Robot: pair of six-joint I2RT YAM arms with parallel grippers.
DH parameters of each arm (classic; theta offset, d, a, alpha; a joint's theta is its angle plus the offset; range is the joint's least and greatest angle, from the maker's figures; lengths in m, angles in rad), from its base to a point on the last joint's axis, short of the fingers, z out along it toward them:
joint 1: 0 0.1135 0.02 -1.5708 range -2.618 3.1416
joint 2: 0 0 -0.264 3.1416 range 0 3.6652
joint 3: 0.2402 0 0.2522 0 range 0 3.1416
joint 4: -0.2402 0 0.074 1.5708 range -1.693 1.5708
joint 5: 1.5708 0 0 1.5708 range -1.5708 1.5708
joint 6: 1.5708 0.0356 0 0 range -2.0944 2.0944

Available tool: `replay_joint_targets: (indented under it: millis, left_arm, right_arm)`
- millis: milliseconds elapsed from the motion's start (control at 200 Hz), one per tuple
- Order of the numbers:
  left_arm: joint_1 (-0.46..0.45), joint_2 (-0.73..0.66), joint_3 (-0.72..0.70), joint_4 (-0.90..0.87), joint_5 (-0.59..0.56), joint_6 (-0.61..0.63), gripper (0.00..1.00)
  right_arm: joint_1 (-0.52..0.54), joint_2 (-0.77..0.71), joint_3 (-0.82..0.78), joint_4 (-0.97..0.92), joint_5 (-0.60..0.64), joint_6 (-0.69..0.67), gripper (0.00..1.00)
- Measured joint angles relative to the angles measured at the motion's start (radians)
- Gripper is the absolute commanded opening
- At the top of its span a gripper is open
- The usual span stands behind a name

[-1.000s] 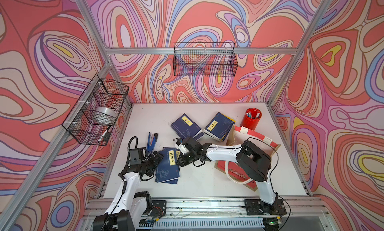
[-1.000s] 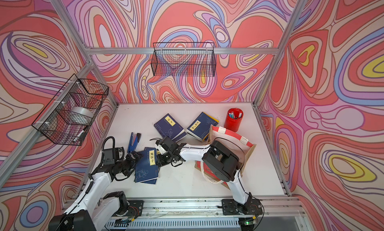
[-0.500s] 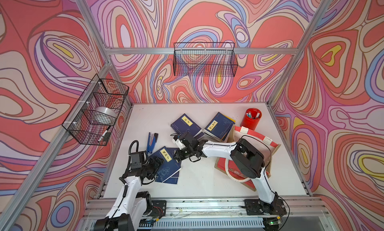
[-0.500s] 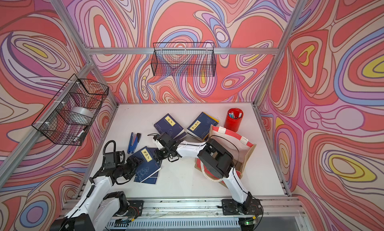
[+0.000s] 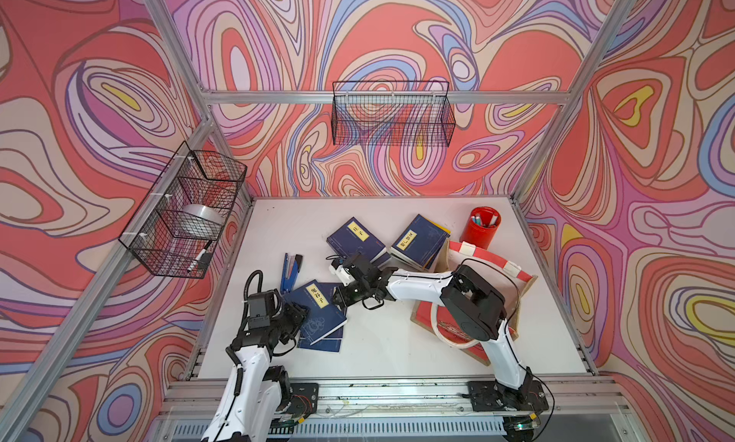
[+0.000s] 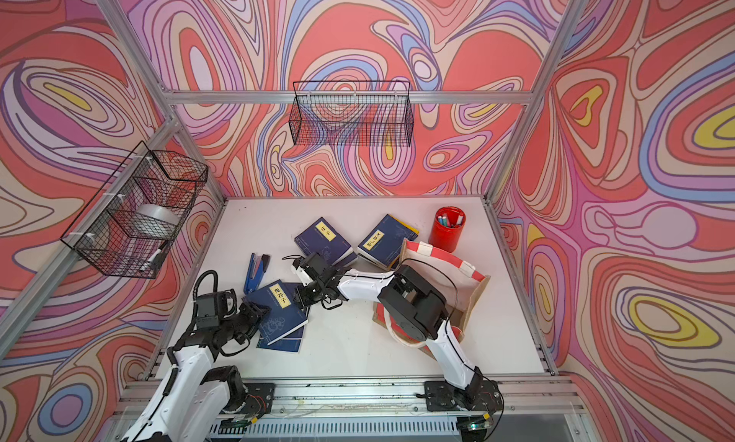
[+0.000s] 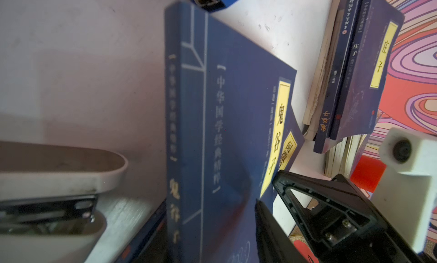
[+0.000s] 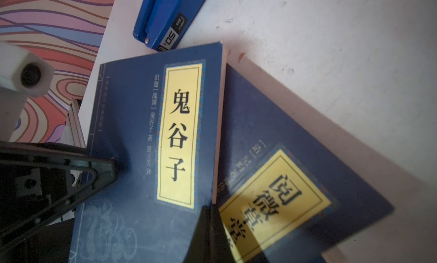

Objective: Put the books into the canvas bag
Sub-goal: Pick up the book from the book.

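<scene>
Clutter sitting on the white table [image 5: 397, 352]
A blue stapler [image 5: 289, 271] is lying flat, a red pen cup [image 5: 481, 231] is standing upright, and a wall-hung wire basket [image 5: 157, 257] is holding a tape roll [image 5: 200, 217].

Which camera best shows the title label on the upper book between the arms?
Right wrist view: the title label is large and sharp. The left wrist view shows the label slanted, blurred; both top views show it tiny.

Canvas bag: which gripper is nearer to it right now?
Right. The right gripper is at the top book's edge facing the canvas bag; the left gripper is at that book's opposite edge, farther away.
</scene>
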Motion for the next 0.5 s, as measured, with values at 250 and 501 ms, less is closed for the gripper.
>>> replay_joint_targets:
  millis: [250,501]
  left_arm:
    - [0.000,0.002,0.001,0.041,0.011,-0.004,0.15]
    - [-0.002,-0.055,0.054,0.022,0.010,0.014,0.00]
  right_arm:
    - [-0.002,0.001,0.000,-0.002,-0.011,-0.006,0.00]
    - [0.003,0.001,0.026,-0.046,-0.039,-0.030,0.00]
